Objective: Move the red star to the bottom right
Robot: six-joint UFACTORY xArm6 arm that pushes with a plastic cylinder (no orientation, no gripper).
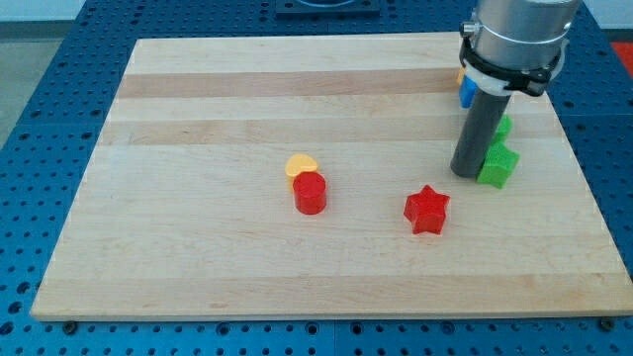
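Red star (427,210) on wooden board (198,247), down-left of my tip (465,174), apart, no claw in view

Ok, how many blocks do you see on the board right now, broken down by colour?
Red: 2, the red star and the red cylinder
Yellow: 1, the yellow heart
Green: 2, one green block beside my tip, another green block partly hidden
Blue: 1, the blue block, partly hidden
Orange: 1, an orange sliver, mostly hidden
Total: 7
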